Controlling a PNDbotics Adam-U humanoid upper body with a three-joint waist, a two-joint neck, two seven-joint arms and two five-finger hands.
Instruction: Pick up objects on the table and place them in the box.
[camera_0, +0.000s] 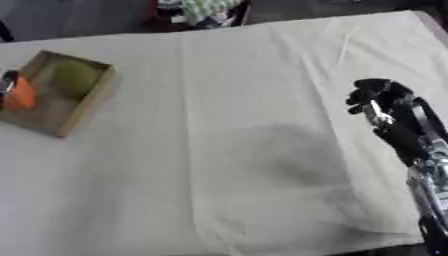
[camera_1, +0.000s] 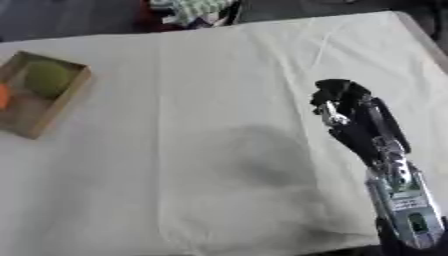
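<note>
My right hand (camera_1: 346, 107) hangs above the right side of the cloth-covered table (camera_0: 227, 150), fingers curled inward and holding nothing. Well apart, at the far left, sits the cardboard box (camera_0: 92, 102), containing a green round fruit (camera_0: 75, 78) and an orange object (camera_0: 19, 95) at its left edge. I cannot see my left hand.

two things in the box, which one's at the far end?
The green round one, lying at the far end of the box. The orange one sits nearer, by the left wall.
</note>
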